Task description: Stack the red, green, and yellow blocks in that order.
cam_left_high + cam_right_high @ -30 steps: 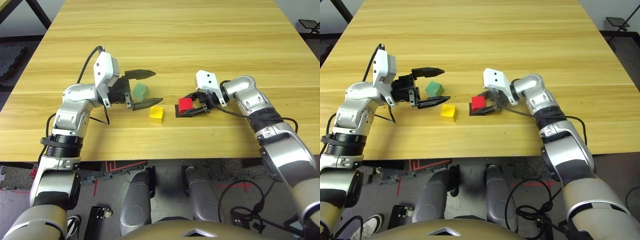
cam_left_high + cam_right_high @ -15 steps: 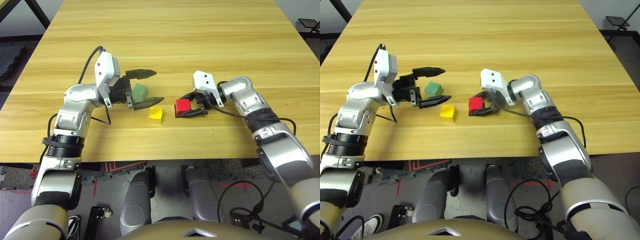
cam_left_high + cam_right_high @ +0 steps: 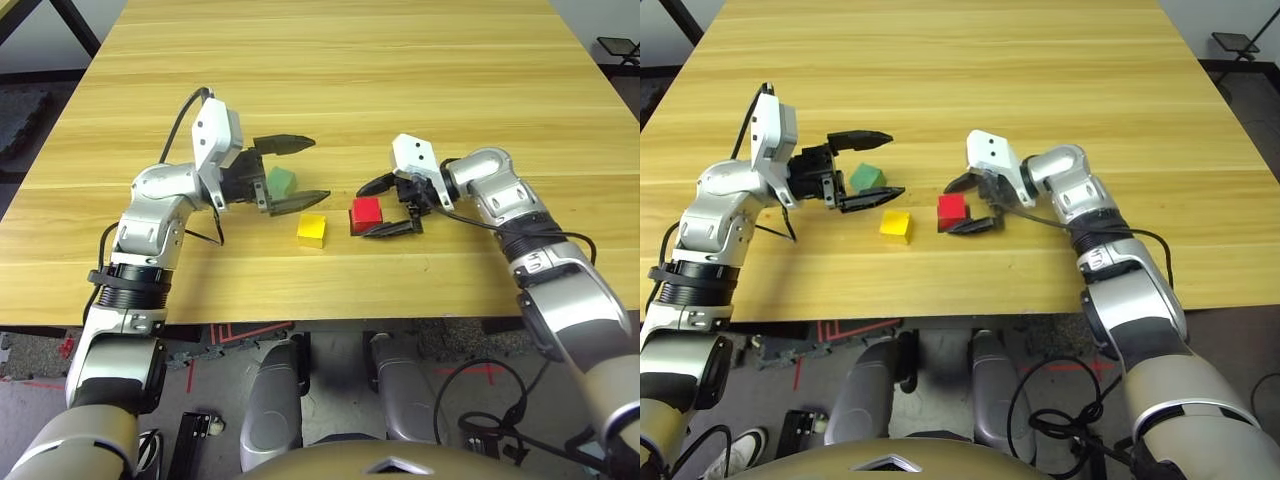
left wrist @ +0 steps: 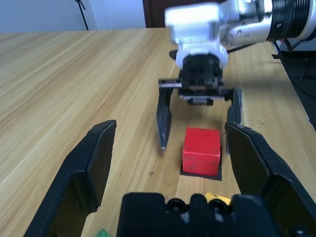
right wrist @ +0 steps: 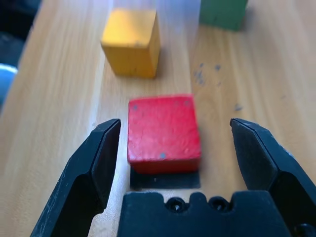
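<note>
Red block [image 3: 366,214] now down on the black patch [image 5: 165,179] and let go: a second ago pinched in the right gripper [image 3: 388,206], now free, with daylight on both sides of it in the right wrist view. Sits a little off the patch's middle (patch peeks out on the yellow block's side as well as the gripper's). Right gripper spread wide, fingers straddling the red block without touching. Base of the stack laid, by the look of it.

Yellow block just beside the red one on the tabletop [image 3: 330,90], apart from it, untouched.

Green block [image 3: 281,181] further to the robot's left, flat on the tabletop, well below the left gripper [image 3: 298,172]. That gripper wide open too, level, pointing toward the right one, not closed on anything; in the same place as a second ago.

Meaning for the task: first step likely done, green next. Needs the left gripper to go down, close on green, lift, and carry it across onto red; right gripper probably has to back away first to clear the landing spot (fingers flank the red block closely). Risk: nudging red or yellow while retreating.
</note>
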Controlling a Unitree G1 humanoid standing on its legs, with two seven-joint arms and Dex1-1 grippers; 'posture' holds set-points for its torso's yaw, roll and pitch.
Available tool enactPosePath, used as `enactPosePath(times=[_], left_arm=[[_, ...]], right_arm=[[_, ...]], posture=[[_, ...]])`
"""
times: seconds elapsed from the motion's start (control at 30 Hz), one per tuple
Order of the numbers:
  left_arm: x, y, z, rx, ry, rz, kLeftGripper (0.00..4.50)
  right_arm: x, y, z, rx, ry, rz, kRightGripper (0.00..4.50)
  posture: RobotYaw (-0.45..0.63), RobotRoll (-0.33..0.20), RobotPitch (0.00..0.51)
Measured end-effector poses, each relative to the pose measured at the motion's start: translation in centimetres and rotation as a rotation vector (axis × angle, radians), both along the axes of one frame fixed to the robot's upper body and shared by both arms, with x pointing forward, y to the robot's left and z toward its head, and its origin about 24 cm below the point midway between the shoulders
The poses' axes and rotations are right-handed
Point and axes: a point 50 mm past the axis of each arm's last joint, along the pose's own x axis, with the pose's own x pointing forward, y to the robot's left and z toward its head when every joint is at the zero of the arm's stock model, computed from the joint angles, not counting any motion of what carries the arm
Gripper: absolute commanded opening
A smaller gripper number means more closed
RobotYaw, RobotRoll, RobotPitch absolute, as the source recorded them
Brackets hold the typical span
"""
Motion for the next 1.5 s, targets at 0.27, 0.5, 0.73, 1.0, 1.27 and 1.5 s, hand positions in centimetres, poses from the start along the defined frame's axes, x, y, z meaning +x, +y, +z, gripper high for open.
enactPosePath(times=[0.27,0.5,0.73,1.0,1.27,1.5], left_arm=[[0.5,-0.4,-0.3,-0.001,0.01,-0.001,4.5],[1.3,0.5,-0.9,0.039,0.004,0.037,4.5],[2.0,3.8,-2.2,0.152,0.01,0.105,4.5],[3.5,5.3,-2.3,0.191,0.009,0.228,4.5],[2.8,6.6,0.3,0.188,-0.055,0.294,4.5],[3.6,8.2,0.7,0.151,0.038,0.6,4.5]], right_arm=[[-0.1,0.1,1.9,0.088,0.061,-0.041,4.47],[-0.1,-3.3,3.8,0.087,-0.01,-0.141,4.47],[-1.1,-6.2,4.2,0.078,-0.036,-0.207,4.47],[-2.5,-6.4,4.6,0.109,-0.058,-0.232,4.47],[-3.1,-6.8,3.7,0.13,-0.038,-0.307,4.47],[-3.3,-7.2,3.8,0.14,-0.046,-0.334,4.47]], posture=[[0.47,-0.023,0.176],[0.44,-0.025,0.173],[0.39,-0.016,0.178],[0.35,-0.004,0.18],[0.35,0.003,0.179],[0.34,0.001,0.184]])
